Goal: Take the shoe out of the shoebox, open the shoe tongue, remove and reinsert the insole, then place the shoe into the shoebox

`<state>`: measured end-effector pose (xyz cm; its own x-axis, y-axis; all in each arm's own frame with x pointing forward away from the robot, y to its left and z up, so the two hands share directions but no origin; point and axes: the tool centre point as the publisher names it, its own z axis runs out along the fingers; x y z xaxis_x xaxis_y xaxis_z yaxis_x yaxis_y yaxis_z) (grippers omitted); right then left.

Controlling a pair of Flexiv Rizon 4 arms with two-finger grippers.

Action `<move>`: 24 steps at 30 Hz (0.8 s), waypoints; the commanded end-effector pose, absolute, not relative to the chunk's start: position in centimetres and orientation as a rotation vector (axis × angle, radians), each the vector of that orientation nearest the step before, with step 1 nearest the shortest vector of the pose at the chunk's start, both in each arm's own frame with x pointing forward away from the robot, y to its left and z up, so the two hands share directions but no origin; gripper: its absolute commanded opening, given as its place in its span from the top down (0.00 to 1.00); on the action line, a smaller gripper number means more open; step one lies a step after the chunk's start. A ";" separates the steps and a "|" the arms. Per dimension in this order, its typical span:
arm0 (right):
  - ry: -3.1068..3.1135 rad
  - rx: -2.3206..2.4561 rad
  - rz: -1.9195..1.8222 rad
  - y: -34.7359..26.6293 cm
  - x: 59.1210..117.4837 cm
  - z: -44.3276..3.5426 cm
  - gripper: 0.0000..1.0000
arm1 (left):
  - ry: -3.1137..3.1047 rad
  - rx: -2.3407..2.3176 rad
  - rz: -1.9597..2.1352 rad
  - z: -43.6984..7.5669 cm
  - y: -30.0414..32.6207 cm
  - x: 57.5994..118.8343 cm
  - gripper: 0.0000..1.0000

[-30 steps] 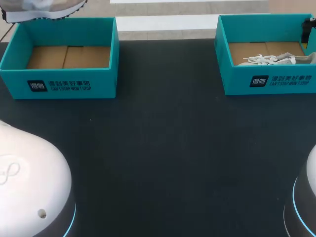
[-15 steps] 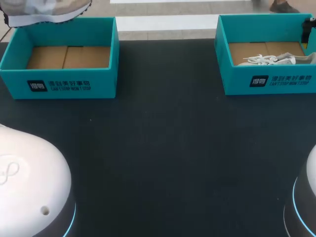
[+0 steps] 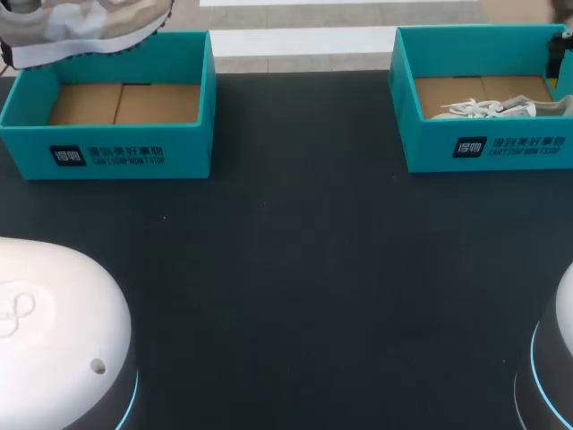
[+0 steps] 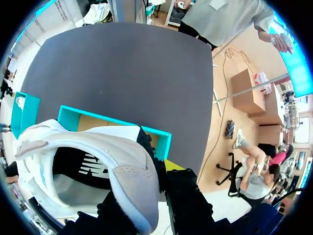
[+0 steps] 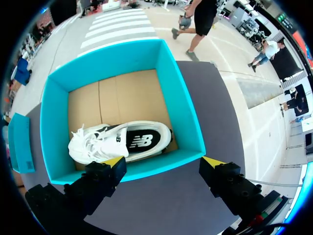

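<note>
The left jaws clamp a white-and-grey mesh trainer, aloft over the teal cardboard shoebox on the dark worktop. So the shoe is out; tongue, insole and return look undone. The right jaws hang wide above a second teal box holding another trainer.

Two shoeboxes, two white shoes.

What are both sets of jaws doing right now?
Left gripper: jaws closed on the shoe.
Right gripper: jaws open, holding nothing.
</note>
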<state>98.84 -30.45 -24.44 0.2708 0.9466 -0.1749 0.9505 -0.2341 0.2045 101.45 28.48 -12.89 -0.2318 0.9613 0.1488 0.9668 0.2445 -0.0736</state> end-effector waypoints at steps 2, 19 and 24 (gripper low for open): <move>1.747 2.275 -0.022 -30.4 98.8 -24.4 0.00 | -2.391 -1.931 -0.300 -12.5 24.5 95.1 1.00; 1.747 2.275 -0.022 -30.4 98.8 -24.4 0.00 | -2.305 -2.068 -0.223 -13.7 15.4 84.4 1.00; 1.747 2.275 -0.022 -30.4 98.8 -24.4 0.00 | -2.306 -2.097 -0.199 -13.7 13.3 81.9 1.00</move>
